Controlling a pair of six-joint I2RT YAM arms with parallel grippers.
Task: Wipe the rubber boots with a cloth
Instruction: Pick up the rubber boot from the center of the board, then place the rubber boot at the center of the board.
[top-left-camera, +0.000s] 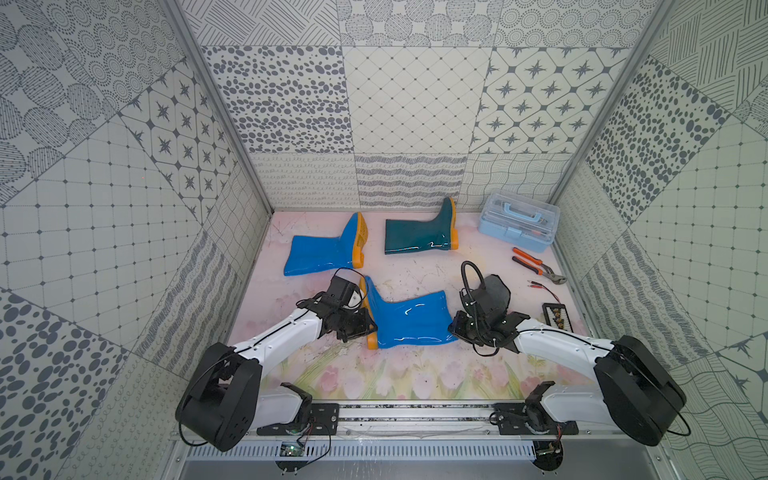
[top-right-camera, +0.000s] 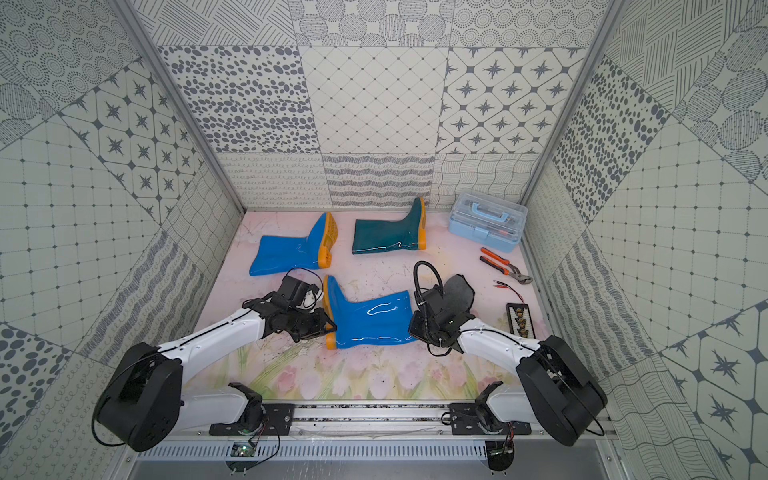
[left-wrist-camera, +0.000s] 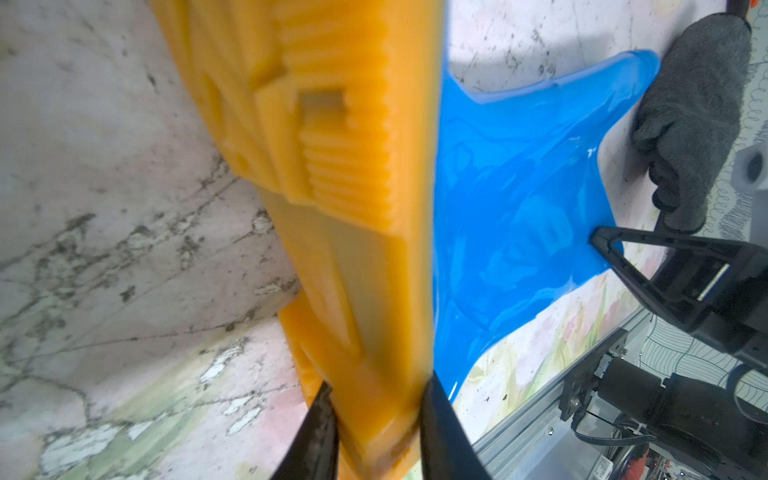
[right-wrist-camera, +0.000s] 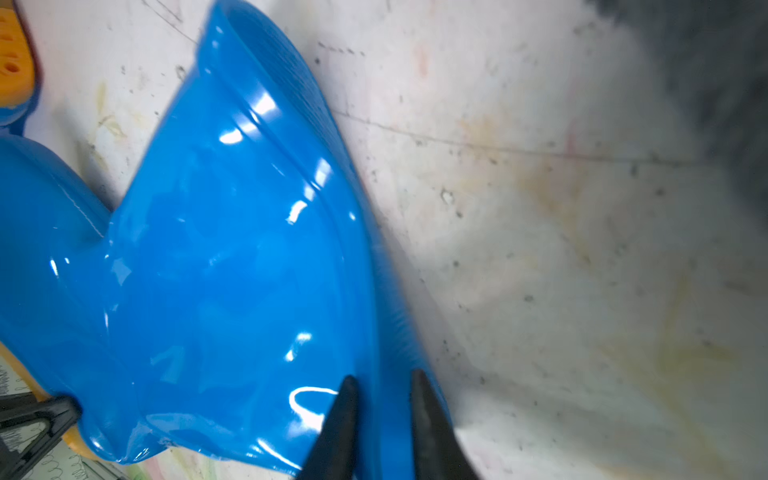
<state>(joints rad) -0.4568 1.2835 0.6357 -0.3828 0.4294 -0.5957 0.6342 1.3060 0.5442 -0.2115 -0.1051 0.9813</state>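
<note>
The cloth (top-left-camera: 496, 291) lies right of the near boot (top-left-camera: 409, 318), toolbox (top-left-camera: 517, 226) behind.

We see black fingers on both the left gripper (left-wrist-camera: 379, 382) and the right gripper (right-wrist-camera: 384, 376). Between them the near boot (top-left-camera: 409, 318) is glossy bright blue with a ridged orange sole. Beyond the left gripper, the far boot (top-left-camera: 318, 251) has the same blue and orange; the teal boot (top-left-camera: 415, 237) is dark green, orange-soled. By the right gripper the cloth (left-wrist-camera: 698, 124) is dark grey. The table (top-left-camera: 415, 374) is pale pink with faded tulips.
</note>
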